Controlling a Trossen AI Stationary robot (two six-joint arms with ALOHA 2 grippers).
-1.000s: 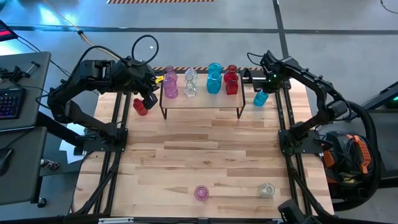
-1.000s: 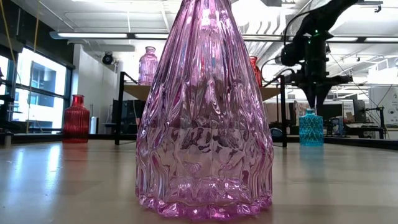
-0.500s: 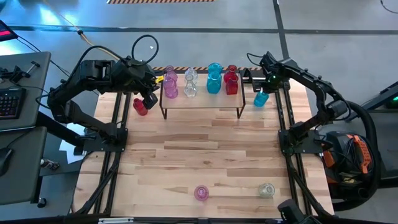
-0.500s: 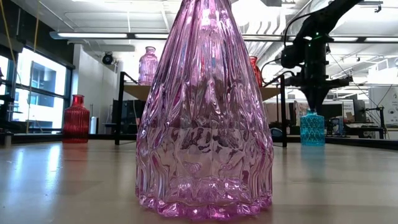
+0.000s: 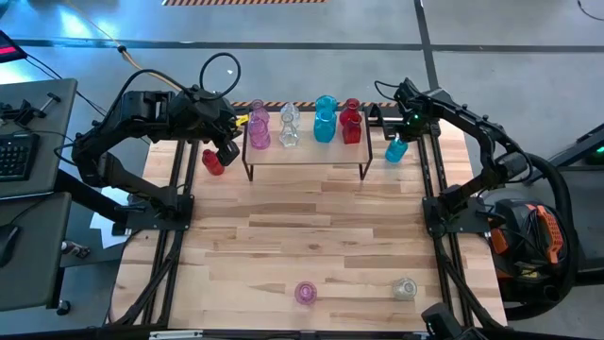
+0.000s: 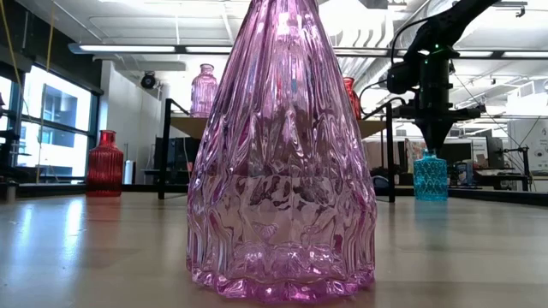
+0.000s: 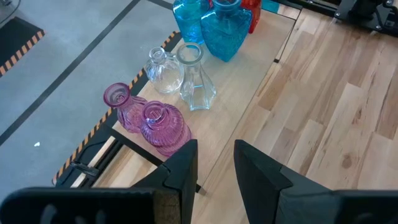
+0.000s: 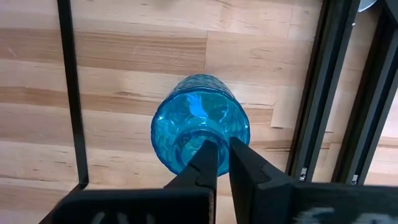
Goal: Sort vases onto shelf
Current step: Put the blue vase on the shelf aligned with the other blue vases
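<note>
Beside the shelf [image 5: 307, 151], the right claw [image 8: 216, 155] pinches a label-free blue vase [image 8: 199, 124]; the left claw [image 7: 214, 163] is slightly spread.

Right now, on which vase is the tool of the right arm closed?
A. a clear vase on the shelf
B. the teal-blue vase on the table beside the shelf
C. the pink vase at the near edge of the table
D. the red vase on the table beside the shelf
B: in the right wrist view the right tool is shut on the neck of the teal-blue vase, which stands on the table beside the shelf.
</note>
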